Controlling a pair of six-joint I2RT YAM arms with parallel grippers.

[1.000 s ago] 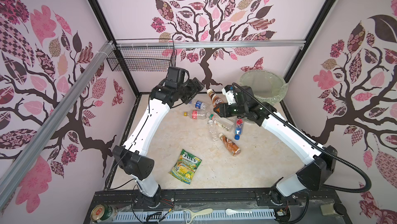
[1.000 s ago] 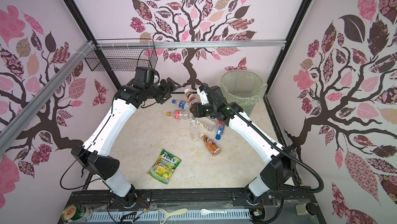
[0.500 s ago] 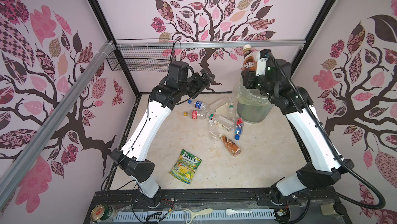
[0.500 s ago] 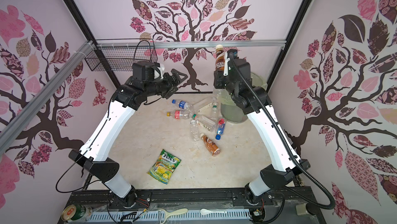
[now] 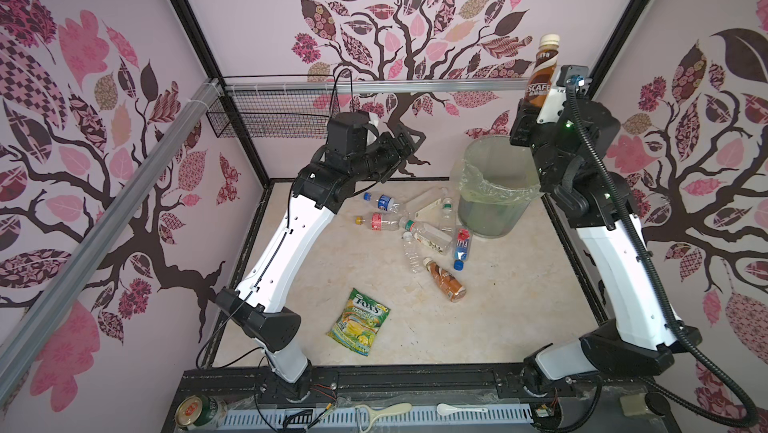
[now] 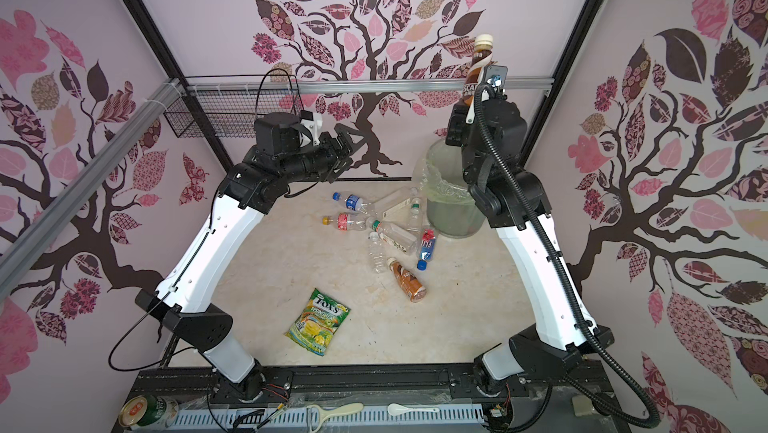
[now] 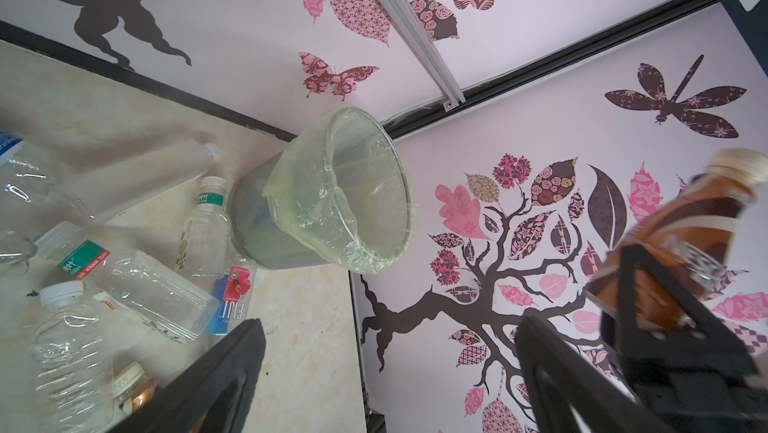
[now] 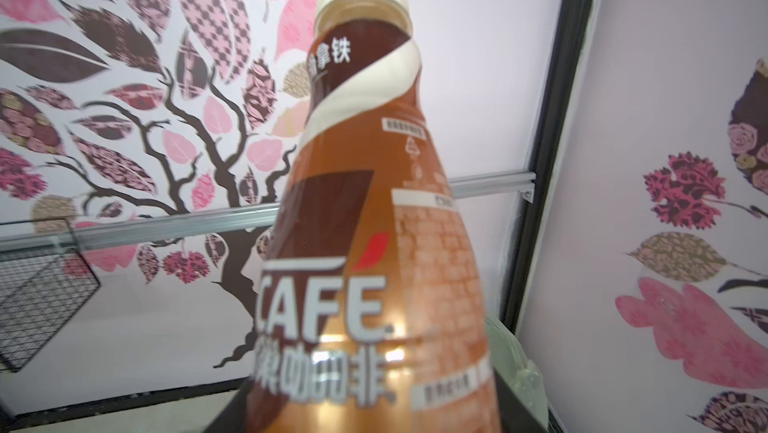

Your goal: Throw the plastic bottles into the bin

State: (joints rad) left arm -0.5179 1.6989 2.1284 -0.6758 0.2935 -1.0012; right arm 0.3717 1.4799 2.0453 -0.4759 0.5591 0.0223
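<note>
The coffee bottle [image 5: 542, 73] stands cap up, high in the back right corner, above and just behind the bin [image 5: 486, 219]. I cannot tell whether it is squarely over the mouth. Light glows through its brown sleeve in the right wrist view [image 8: 374, 244], so I judge it empty or nearly so: light, thin-walled, fairly stiff, with a glossy label that could slip. The wide lower body is the sensible place to hold it, and that is where the right jaws clamp it, partly closed around the base with the neck and cap free.

The bin's pale green liner is folded over the rim [image 7: 332, 202], and the opening looks far wider than any bottle.

The other bottles [image 5: 415, 227] lie on their sides in a loose cluster on the desk [image 5: 519, 306], just beside the bin. They are mostly clear, crushable and likely to roll, so they are best pinched across the middle.

The left jaws are spread fully wide and empty. They hang above the cluster's far edge and touch nothing.
</note>
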